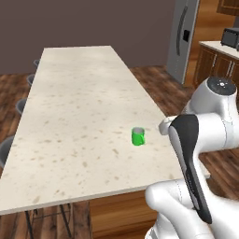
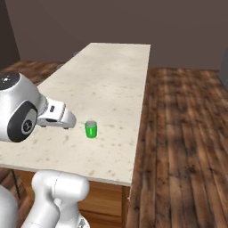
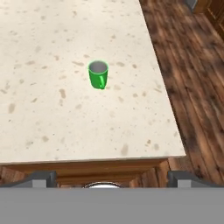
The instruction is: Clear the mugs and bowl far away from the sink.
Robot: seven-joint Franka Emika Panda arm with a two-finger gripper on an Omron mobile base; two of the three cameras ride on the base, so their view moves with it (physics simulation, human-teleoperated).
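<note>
Upright, green mug (image 1: 137,137) alone on pale table (image 1: 70,116) near its right edge (wood floor (image 2: 187,133) just beyond), jaws spread wide, empty and well short of it: risk of knocking it over the edge if approached off-centre.

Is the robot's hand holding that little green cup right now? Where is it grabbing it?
No, nothing is held. The green mug stands upright by itself on the pale counter, and the gripper is open, well back from it.
</note>
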